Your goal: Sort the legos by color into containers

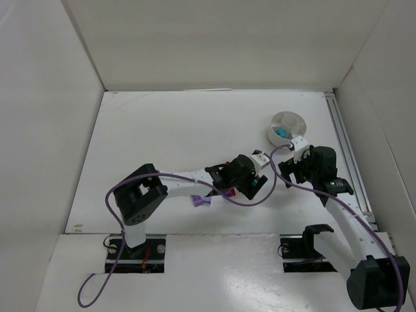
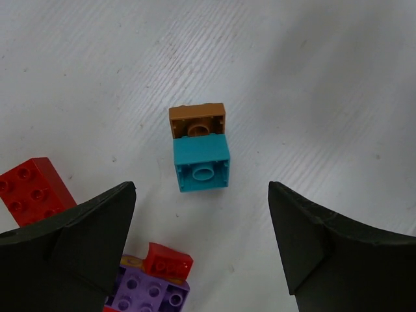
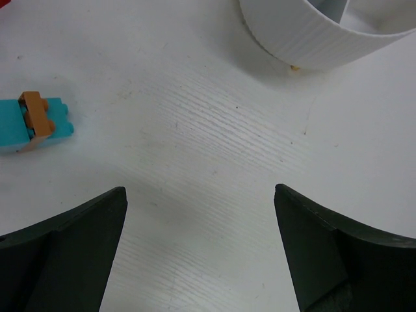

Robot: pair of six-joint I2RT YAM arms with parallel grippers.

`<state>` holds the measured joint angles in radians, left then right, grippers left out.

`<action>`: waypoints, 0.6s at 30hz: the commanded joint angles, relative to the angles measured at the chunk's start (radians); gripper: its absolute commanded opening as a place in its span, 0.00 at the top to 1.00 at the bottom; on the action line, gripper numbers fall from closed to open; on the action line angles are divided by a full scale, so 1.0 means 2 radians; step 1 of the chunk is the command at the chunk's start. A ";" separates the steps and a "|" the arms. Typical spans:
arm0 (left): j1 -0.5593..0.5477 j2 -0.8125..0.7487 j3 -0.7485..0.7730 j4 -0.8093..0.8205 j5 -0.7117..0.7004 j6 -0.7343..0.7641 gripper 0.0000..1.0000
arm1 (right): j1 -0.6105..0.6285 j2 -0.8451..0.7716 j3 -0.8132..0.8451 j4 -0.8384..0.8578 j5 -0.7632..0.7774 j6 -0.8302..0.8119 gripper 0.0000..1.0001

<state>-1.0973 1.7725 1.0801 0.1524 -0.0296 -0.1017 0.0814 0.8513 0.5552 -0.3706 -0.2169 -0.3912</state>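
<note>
A teal lego [image 2: 202,163] lies on the table with an orange lego [image 2: 197,120] touching its far side. My left gripper [image 2: 201,188] stands open just short of the pair, nothing between its fingers. A red lego [image 2: 32,190] lies at the left. A small red lego [image 2: 168,261] rests on a purple lego [image 2: 146,292] by the left finger. My right gripper [image 3: 200,192] is open over bare table, with the teal and orange pair [image 3: 36,123] to its left. The white dish of containers [image 3: 325,32] is ahead on the right. A teal piece [image 1: 281,132] lies in one compartment.
In the top view the two grippers [image 1: 255,181] [image 1: 291,170] are close together near the middle right of the table. The dish [image 1: 287,126] sits behind them. A purple piece [image 1: 201,201] lies under the left arm. A metal rail [image 1: 351,156] runs along the right edge.
</note>
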 commanded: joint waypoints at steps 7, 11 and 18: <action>0.004 0.042 0.051 -0.021 -0.023 0.012 0.28 | -0.008 -0.015 0.008 -0.003 0.010 0.008 0.01; 0.004 0.048 0.051 -0.011 -0.018 0.016 0.35 | -0.008 -0.015 0.008 -0.003 0.010 0.004 0.01; 0.004 0.063 0.068 -0.011 0.003 0.026 0.48 | -0.008 -0.015 0.008 -0.012 0.015 -0.001 0.01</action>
<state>-1.0885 1.8950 1.1801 0.1165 -0.0441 -0.0692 0.0711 0.8356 0.5552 -0.3920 -0.2005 -0.3893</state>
